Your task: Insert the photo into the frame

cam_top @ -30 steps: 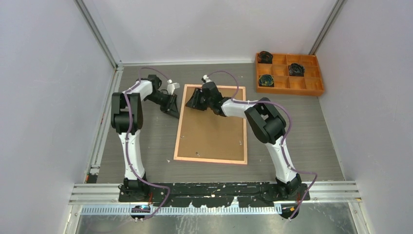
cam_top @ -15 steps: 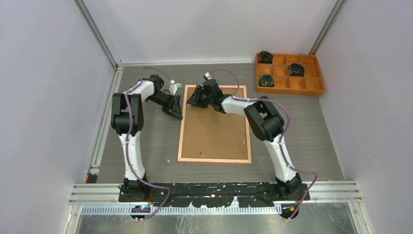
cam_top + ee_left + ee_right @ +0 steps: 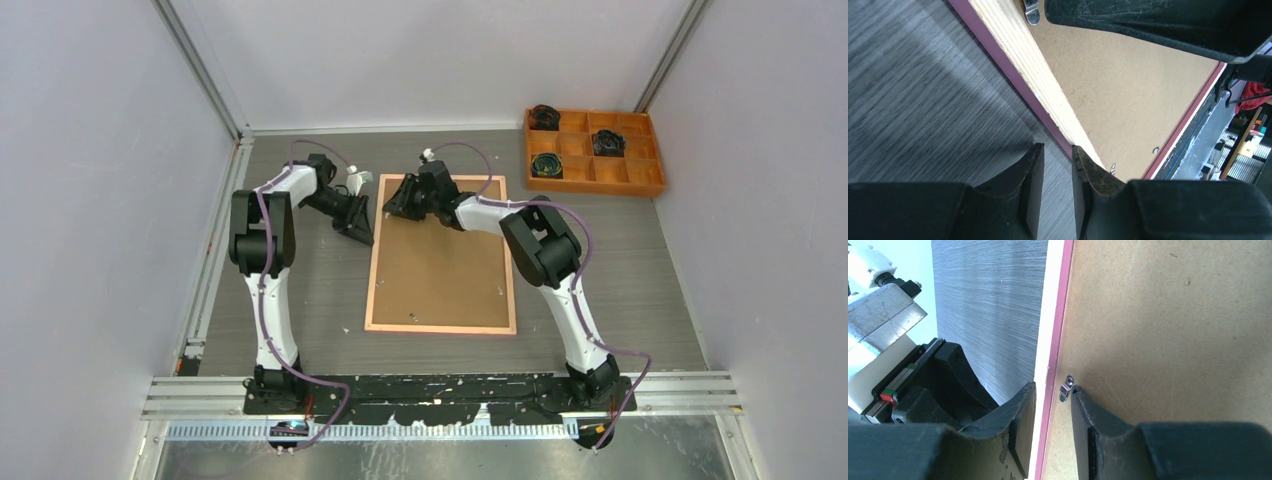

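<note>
Three bundles (image 3: 546, 165) occupy tray (image 3: 600, 187); board (image 3: 440, 270) fills frame (image 3: 440, 328)

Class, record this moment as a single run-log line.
frame: back up on table | photo: not visible | left gripper: at frame's left edge | right gripper: astride far-left border, by clip

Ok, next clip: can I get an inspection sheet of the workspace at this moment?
Surface: grey wood-grain table.
Job's things: frame lies back up with the backing board in it; photo not seen.
Clutter: orange tray at far right, dark items in three compartments.
Grippers: left gripper narrowly apart at the frame's left edge, grip unclear; right gripper part open astride the far edge, beside a metal clip.
Cables: purple cables run along both arms.
Surroundings: pale walls, metal rails; red cloth and shelf items also seen.
</note>
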Robot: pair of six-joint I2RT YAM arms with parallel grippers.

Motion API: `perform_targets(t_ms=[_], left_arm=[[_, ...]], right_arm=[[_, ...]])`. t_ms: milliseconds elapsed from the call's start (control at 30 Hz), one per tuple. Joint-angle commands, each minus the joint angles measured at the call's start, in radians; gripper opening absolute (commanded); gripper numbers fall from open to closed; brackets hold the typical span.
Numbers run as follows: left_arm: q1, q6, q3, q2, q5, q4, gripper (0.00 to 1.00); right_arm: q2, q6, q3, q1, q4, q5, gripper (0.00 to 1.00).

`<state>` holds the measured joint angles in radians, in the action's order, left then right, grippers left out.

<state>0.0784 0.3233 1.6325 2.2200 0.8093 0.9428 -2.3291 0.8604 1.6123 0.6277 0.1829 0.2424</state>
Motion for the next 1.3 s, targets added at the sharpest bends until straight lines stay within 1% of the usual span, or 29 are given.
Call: perform_targets(t_ms=[0,600,800,900,1100,1267], left_arm=[[0.006,0.009,0.026,0.024,-0.049,-0.035,0.27],[0.021,0.017,0.023,0.024,-0.067,-0.035,0.24],[0.022,0.02,0.023,0.023,-0.07,-0.034,0.23],[0.023,0.023,0.022,0.024,-0.071,-0.032,0.22],[0.021,0.028,0.018,0.021,-0.075,-0.031,0.22],[0.021,0.029,0.018,0.009,-0.074,-0.03,0.22]], right_arm=[[-0.031,0.02,0.027,-0.002,0.004,0.02,0.37],[-0.08,0.11,0.065,0.0,0.049,0.086,0.33],[-0.085,0.116,0.068,0.003,0.053,0.079,0.33],[-0.054,0.097,0.052,-0.003,0.057,0.07,0.32],[0.054,0.061,-0.047,-0.027,0.076,0.043,0.34],[0.052,0.065,-0.076,-0.03,0.075,0.044,0.34]])
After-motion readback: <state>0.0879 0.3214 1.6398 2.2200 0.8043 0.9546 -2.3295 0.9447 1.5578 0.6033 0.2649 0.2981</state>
